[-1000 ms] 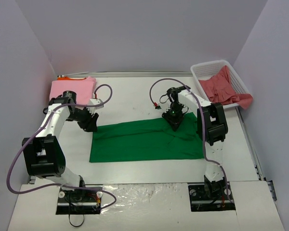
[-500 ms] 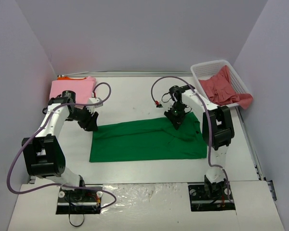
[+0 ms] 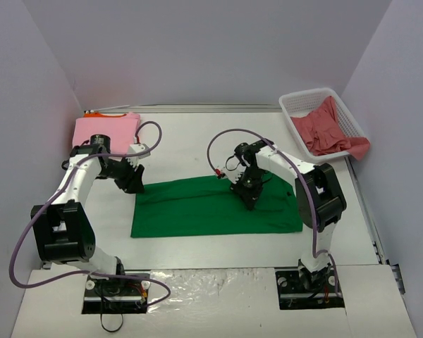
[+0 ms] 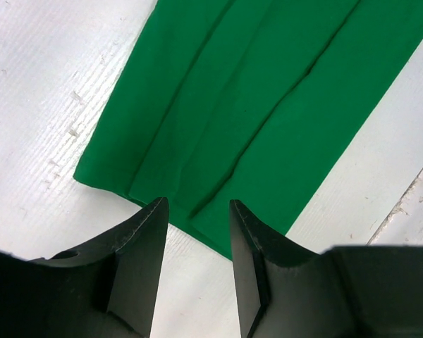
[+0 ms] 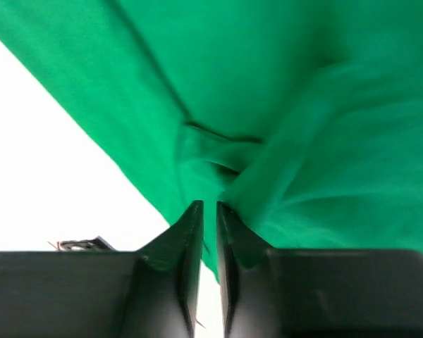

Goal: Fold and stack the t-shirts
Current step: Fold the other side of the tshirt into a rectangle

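Since a second ago the right tool (image 3: 248, 196) has come off the far right part of the green shirt (image 3: 190, 211) and moved toward the near left, so it now sits over the shirt's middle right. The cloth's far right corner is now mostly hidden behind the right arm, and that end's outline looks about unchanged. The left tool (image 3: 132, 184) has stayed at the shirt's far left corner, and the left end of the cloth looks unchanged.

In the right wrist view the right tool (image 5: 204, 208) has its fingers almost together, pinching a bunched ridge of green shirt (image 5: 310, 84) at their tips. In the left wrist view the left tool (image 4: 197, 205) has its fingers apart and holds nothing; the edge of the green shirt (image 4: 268, 105) runs just past their tips.

The green shirt lies flat on the desk (image 3: 190, 141) between the arms as a long strip, its long axis left to right, with creases along its length. Which end is the collar cannot be told.

The pink shirt (image 3: 116, 127) lies folded at the far left corner. The red shirt (image 3: 326, 130) sits crumpled in the basket (image 3: 303, 98) at the far right, spilling over its rim.
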Available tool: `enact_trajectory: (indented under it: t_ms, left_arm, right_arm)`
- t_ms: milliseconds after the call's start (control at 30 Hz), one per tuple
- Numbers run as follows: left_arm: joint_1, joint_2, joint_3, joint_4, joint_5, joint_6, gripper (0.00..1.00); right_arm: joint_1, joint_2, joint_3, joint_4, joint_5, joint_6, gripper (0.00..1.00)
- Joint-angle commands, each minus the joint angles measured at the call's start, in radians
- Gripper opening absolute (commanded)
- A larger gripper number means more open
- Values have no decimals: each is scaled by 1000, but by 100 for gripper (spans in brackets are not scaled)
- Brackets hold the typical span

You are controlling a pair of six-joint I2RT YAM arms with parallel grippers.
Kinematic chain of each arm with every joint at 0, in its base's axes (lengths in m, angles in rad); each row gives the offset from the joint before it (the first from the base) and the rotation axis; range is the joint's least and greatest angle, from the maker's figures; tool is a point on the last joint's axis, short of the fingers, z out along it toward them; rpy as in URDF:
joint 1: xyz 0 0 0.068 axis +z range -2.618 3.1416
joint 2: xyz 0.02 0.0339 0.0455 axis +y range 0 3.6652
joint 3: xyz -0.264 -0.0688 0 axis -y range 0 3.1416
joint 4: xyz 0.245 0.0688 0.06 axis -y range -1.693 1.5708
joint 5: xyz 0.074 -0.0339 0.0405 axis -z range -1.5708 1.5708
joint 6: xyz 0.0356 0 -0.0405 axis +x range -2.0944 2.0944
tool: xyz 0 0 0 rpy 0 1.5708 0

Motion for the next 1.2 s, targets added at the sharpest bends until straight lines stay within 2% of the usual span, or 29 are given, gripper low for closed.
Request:
enact_trajectory:
  t_ms: [0, 167, 300, 500, 700, 900, 1167]
  left_arm:
    - [7, -36, 0, 3, 36, 0, 39]
    - [7, -22, 1, -5, 38, 9, 39]
    - [4, 5, 3, -25, 50, 29, 39]
    - [-2, 97, 0, -86, 62, 123, 41]
    - [-2, 228, 15, -71, 24, 176, 44]
    - [1, 305, 64, -27, 6, 161, 45]
    - [1, 334, 116, -13, -11, 144, 45]
  right_arm:
    - [12, -33, 1, -54, -68, -16, 16]
    - [7, -30, 49, -69, -70, -20, 33]
    - [-10, -33, 122, -91, -108, -28, 38]
    - [-59, -10, 130, -86, -76, -23, 39]
    - [-117, -31, 84, -69, -91, -26, 39]
    - [-148, -68, 41, -60, -101, -28, 39]
    - [-159, -62, 30, -55, -105, -26, 39]
